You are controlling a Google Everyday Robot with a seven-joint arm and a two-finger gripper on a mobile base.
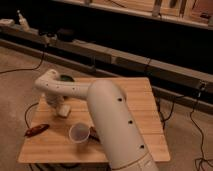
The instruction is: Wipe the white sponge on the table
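Camera view, first voice: Where is the gripper (56,103), and what is it doing?

Second voice: The gripper hangs at the end of a thick white arm (107,117) that fills the middle of the picture. It points down over the far left part of the table (145,107), low above the pale wooden planks. Whether it is open or closed cannot be told; the wrist hides it.

First voice: And the white sponge?

Second voice: The white sponge (64,111) lies flat on the planks just beside the gripper, on its right in the picture and a little nearer the viewer. Whether the two touch cannot be told, and the sponge does not look lifted.

First voice: What else lies around the gripper?

Second voice: Nearer the viewer and to the right stands a white round cup (79,133), upright, clearly apart from the gripper. A small dark object (93,133) sits just beside the cup, against the arm. Nearer the viewer and to the left, a reddish-brown object (37,130) rests on the table's edge. Beyond the gripper, a green bowl (66,78) peeks out from behind the arm. Cables (30,67) trail over the floor farther off.
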